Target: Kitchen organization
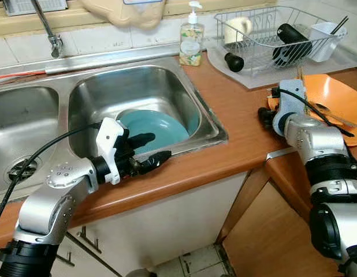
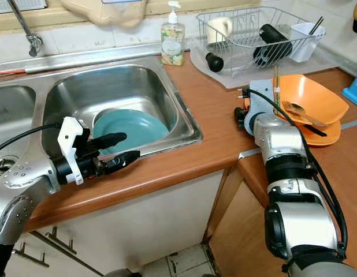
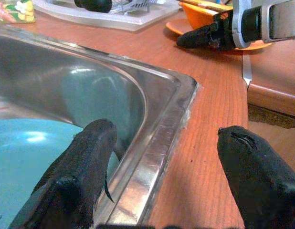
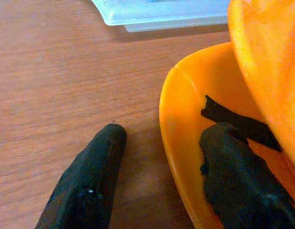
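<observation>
A teal plate (image 1: 158, 127) lies flat in the right basin of the steel sink (image 1: 207, 124). My left gripper (image 1: 156, 148) is open and straddles the sink's front rim (image 3: 157, 143): one finger hangs over the teal plate (image 3: 28, 157), the other over the wooden counter. An orange bowl (image 2: 308, 95) holding a fork and chopsticks sits on an orange plate (image 2: 331, 134) at the right. My right gripper (image 4: 162, 152) is open at that orange plate's left edge (image 4: 178, 119), with one finger on the plate's inside and the other on the counter beside it.
A wire dish rack (image 1: 271, 34) with a mug, a black bottle and a white cup stands at the back. A soap bottle (image 1: 192, 40) is behind the sink, the faucet (image 1: 48, 29) at back left. A second basin (image 1: 22, 127) lies left.
</observation>
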### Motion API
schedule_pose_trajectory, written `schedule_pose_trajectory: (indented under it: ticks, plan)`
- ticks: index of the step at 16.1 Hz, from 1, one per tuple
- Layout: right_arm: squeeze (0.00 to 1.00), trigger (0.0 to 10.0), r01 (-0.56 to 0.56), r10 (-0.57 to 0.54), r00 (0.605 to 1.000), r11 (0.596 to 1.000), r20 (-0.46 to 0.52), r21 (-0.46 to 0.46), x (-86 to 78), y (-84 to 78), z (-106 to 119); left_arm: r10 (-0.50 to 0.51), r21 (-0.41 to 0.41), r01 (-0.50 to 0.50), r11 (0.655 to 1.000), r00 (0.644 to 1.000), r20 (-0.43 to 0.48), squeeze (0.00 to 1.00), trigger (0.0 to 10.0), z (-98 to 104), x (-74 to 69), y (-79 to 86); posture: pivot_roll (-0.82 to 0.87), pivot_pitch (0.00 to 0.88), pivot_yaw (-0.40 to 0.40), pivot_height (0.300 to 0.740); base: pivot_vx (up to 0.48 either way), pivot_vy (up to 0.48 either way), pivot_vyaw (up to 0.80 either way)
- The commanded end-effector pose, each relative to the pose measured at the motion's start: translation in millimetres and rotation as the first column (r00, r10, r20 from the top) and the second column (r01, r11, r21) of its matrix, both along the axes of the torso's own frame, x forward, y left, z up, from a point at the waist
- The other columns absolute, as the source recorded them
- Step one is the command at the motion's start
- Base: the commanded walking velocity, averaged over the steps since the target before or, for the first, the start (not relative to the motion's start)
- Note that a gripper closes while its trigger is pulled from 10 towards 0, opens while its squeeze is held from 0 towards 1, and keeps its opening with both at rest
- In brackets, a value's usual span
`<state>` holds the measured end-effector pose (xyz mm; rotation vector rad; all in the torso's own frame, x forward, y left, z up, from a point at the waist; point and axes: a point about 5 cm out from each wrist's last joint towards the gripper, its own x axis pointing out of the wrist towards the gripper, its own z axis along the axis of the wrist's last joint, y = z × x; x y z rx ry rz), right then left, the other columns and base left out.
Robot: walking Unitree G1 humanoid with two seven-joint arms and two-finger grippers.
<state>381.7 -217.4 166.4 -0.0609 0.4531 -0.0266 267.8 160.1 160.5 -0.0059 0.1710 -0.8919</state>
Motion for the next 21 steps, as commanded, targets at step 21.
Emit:
schedule_pose_trajectory:
  ticks: [21]
  plan:
    - [0.00, 10.0, -0.481, 0.513, 0.857, 0.834, -0.057, 0.271, -45.1, 132.2, -3.9, 0.017, 0.019, -0.017, 1.000, 1.000, 0.006, 0.00, 10.0, 1.0, -0.2, 4.7, -0.06, 0.000, 0.042, 0.740, 0.000, 0.000, 0.00]
